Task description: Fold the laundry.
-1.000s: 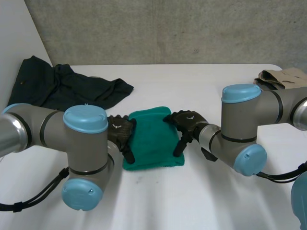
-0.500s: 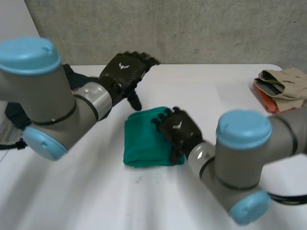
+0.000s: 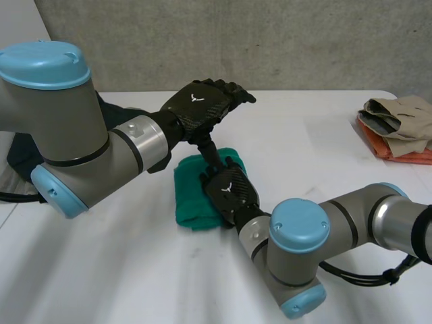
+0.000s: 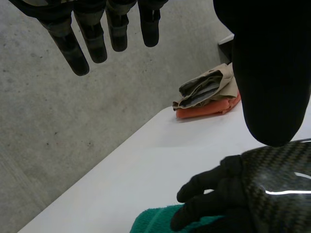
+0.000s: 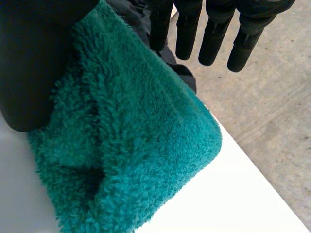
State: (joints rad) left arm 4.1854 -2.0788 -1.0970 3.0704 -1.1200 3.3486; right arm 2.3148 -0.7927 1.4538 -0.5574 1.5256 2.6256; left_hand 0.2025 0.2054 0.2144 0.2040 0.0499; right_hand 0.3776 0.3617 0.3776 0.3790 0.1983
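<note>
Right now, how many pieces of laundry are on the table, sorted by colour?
Green towel: 1
Dark garment: 1
Beige garment: 1
Orange cloth: 1
Total: 4

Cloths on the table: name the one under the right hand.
The green towel, mid-table: the right hand rests on it. The dark garment and the beige-and-orange pile lie apart from it, untouched.
</note>
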